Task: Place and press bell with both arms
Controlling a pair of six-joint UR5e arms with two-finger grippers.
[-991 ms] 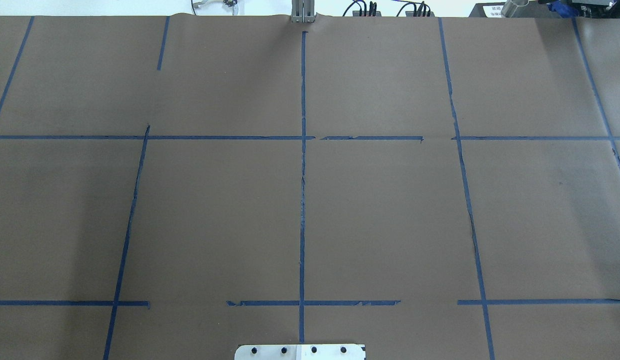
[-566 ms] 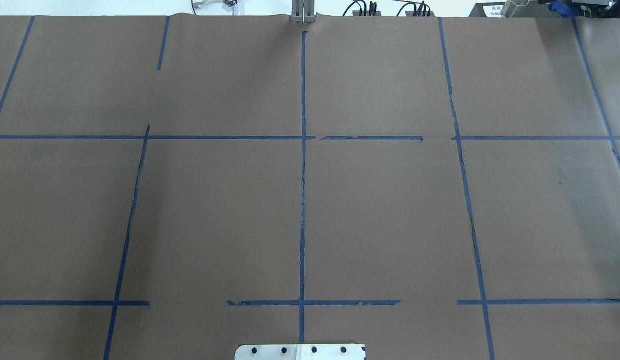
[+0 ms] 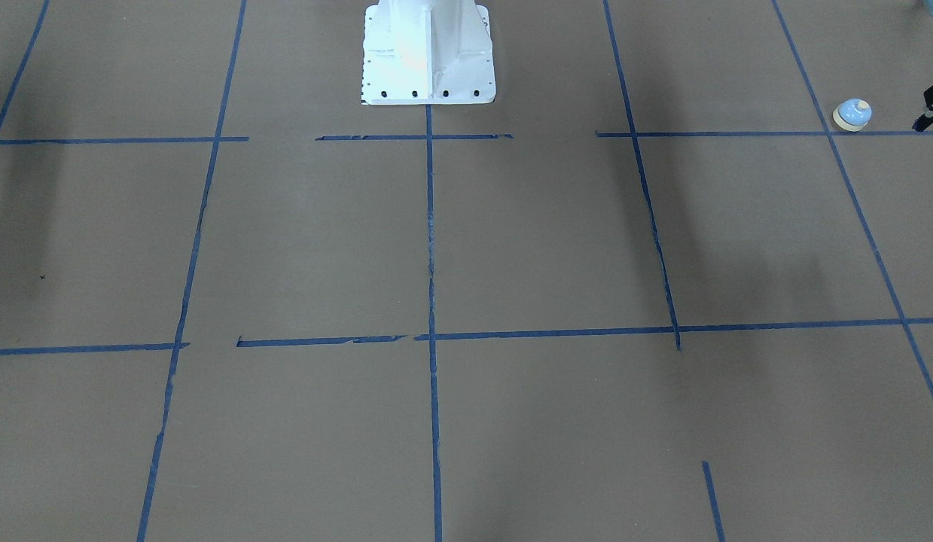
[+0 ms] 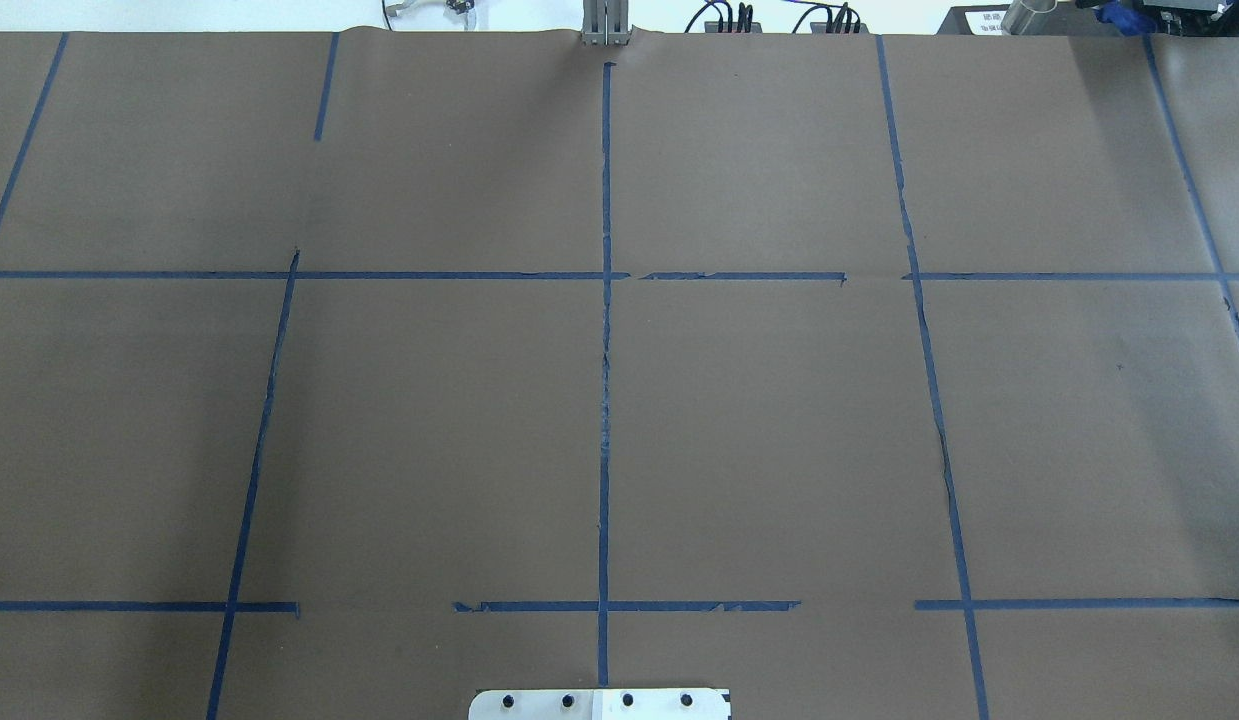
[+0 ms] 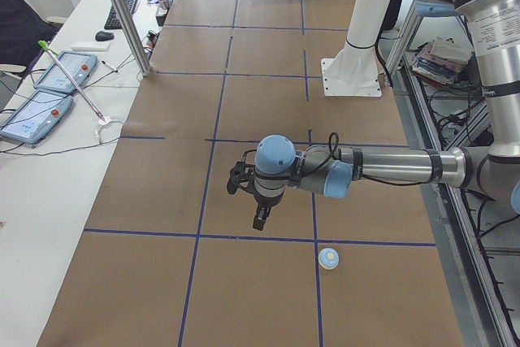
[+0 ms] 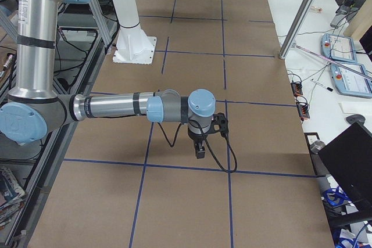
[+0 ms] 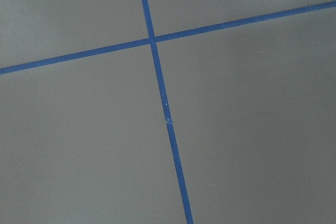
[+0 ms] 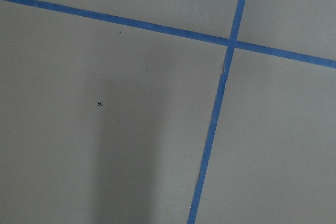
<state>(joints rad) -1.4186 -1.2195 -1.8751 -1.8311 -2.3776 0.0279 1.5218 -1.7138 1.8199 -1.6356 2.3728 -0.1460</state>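
The bell (image 3: 852,114) sits on brown paper (image 3: 549,241) near the left gripper (image 5: 258,222). Is it, or the right gripper (image 6: 199,153), open? I cannot tell.

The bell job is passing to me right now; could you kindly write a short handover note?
The small light-blue domed call bell with a cream rim stands upright on the brown-papered table beside a blue tape crossing.
The left gripper hangs above the table near the bell, apart from it; open or shut cannot be told.
The right gripper hangs over the table's opposite end; likewise cannot tell.
Done: nothing visible.
Left: grasp, place and press the bell.
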